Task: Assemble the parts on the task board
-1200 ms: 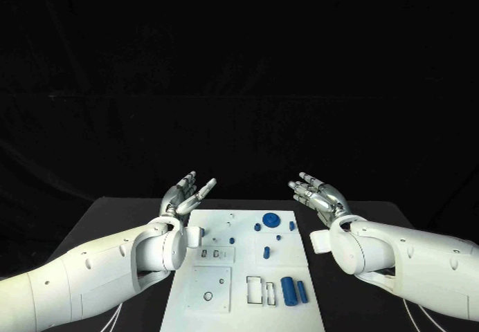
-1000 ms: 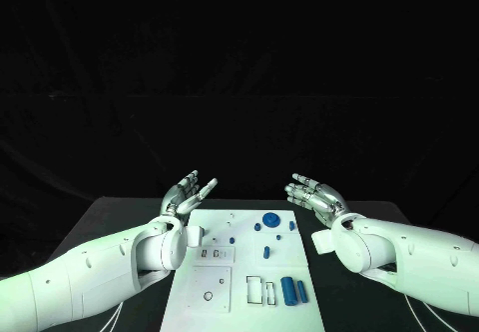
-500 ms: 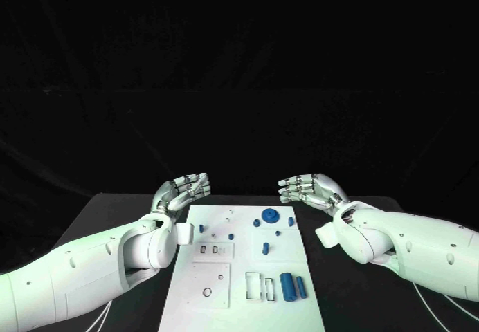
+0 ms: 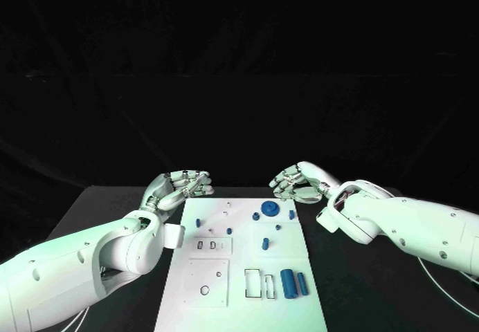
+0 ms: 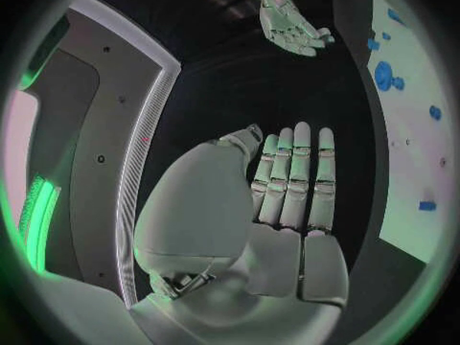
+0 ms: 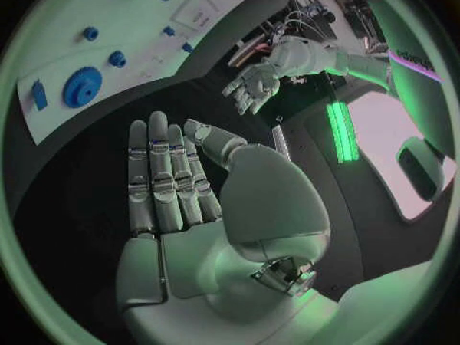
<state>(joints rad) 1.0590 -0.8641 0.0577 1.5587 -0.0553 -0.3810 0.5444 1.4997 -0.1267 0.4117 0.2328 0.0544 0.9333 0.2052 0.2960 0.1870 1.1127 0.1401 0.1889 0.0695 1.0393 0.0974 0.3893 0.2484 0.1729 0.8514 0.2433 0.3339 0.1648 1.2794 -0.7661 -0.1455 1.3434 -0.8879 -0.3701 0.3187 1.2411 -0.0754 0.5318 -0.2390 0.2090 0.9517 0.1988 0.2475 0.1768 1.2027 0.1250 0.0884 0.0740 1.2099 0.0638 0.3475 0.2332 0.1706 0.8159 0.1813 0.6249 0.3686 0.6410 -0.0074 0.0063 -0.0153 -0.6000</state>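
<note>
The task board (image 4: 244, 277) lies mid-table before us, its blue parts (image 4: 269, 208) scattered on it. Our left hand (image 4: 180, 187) and right hand (image 4: 296, 184) hover past its far corners, fingers partly curled, holding nothing.

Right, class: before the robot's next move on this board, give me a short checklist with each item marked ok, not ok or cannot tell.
1. Left hand holds nothing: ok, fingers partly curled and together in its wrist view.
2. Right hand holds nothing: ok.
3. Both hands off the task board: ok, they hover past its far end.
4. Blue gear reachable: ok, nothing covers it.
5. Two blue cylinders lying loose at the near end: ok.
6. Small blue pegs fully seated: cannot tell.
</note>
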